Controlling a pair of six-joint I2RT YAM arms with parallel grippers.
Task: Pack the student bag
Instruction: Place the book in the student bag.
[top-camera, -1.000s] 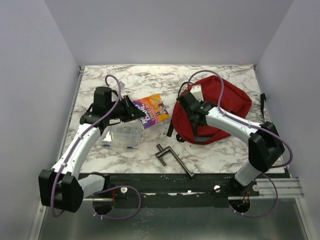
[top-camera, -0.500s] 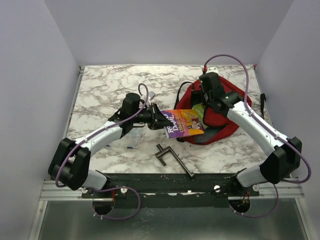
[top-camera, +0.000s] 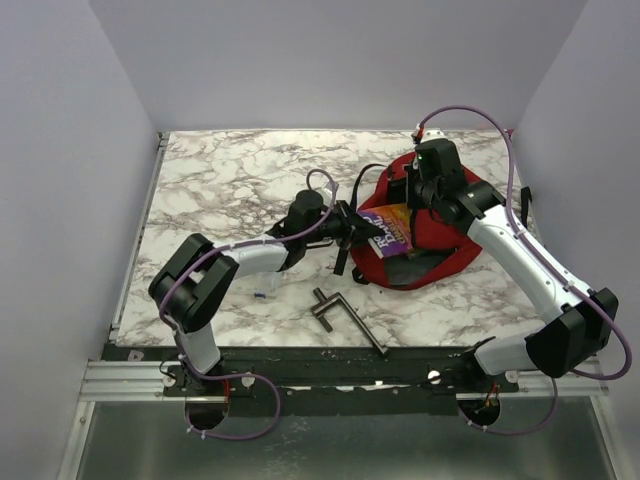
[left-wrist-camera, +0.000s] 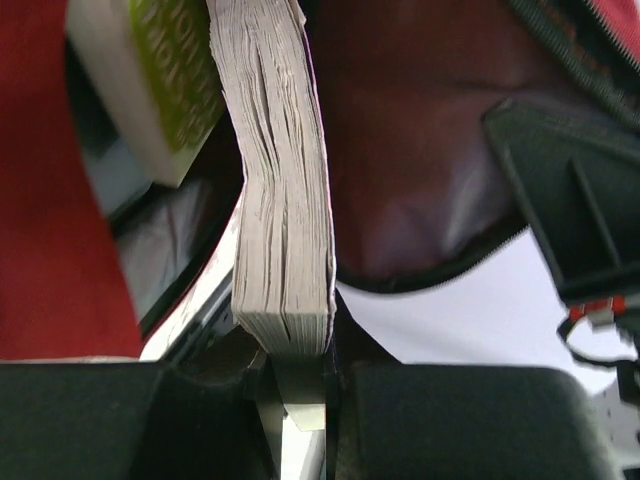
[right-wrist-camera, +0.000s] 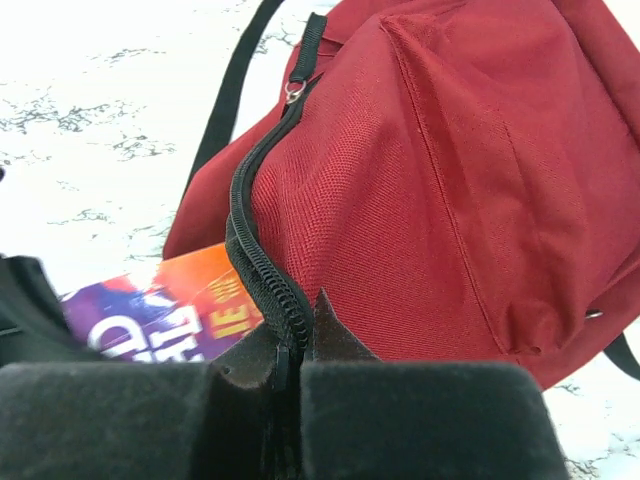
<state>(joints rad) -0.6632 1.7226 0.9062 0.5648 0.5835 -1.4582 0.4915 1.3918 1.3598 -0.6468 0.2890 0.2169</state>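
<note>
Left gripper clamps paperback by its top edge, partly inside student bag, far-right on table. Right gripper pinches zipper edge, mouth held open. Green book crowds paperback's left; roomier right.

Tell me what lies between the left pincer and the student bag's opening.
The colourful paperback, clamped in the left pincer, fills that stretch, its far end at the student bag's mouth. Seen in the top and left wrist views.
</note>
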